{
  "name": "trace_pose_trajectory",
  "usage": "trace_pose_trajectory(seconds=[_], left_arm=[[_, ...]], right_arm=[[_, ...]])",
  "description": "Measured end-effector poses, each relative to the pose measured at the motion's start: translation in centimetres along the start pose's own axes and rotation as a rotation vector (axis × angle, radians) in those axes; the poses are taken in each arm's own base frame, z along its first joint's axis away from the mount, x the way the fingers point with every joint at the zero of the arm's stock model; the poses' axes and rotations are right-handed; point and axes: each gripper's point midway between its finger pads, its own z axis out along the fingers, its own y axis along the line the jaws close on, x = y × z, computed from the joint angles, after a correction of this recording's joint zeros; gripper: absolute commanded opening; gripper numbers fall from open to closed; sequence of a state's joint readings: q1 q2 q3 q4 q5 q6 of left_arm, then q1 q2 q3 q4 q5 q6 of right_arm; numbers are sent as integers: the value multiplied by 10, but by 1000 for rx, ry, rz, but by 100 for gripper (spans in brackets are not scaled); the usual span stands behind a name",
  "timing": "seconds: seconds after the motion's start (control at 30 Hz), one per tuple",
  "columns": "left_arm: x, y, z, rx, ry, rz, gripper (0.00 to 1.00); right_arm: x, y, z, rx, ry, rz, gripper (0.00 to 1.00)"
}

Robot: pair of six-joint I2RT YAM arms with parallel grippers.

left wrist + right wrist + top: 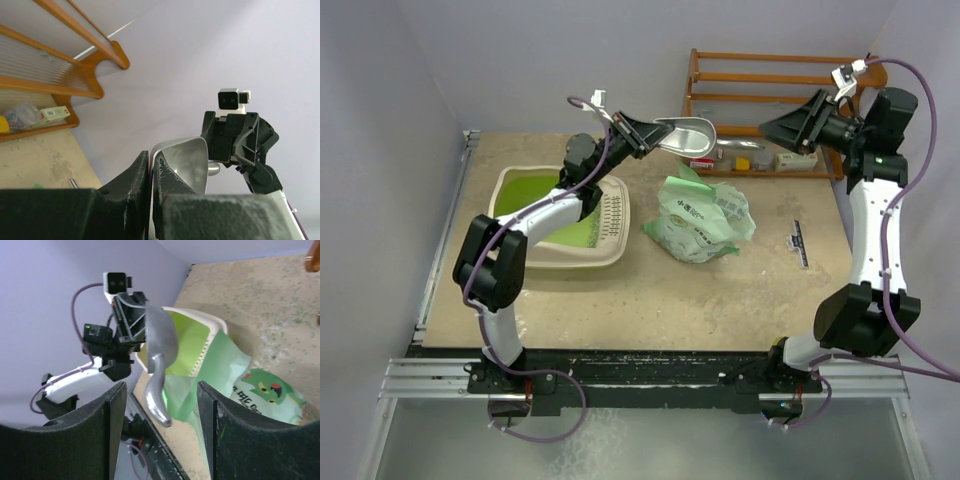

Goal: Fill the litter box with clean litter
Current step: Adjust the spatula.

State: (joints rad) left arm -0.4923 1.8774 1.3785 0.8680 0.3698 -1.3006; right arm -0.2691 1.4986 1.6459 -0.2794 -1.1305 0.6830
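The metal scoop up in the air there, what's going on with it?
The left gripper is shut on the metal scoop, gripping the bowl's rim and holding it high above the table. The right gripper is open and faces the scoop's handle without touching it, so this looks like a handover between the arms. The scoop looks empty. The litter box sits below to the left, and the pale green bag lies beside it.
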Motion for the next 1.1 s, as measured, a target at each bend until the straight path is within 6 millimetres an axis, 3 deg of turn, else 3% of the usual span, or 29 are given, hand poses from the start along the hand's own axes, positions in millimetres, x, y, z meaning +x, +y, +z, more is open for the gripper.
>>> trace_pose_trajectory(seconds=[0.33, 0.67, 1.1], left_arm=[[-2, 18, -4, -72, -38, -21, 3], [10, 12, -1, -64, -24, -49, 3], [30, 1, 7, -54, -2, -59, 3]], right_arm=[[2, 13, 3, -99, 23, 43, 59], [24, -4, 2, -53, 81, 51, 60], [40, -3, 11, -49, 125, 38, 53]])
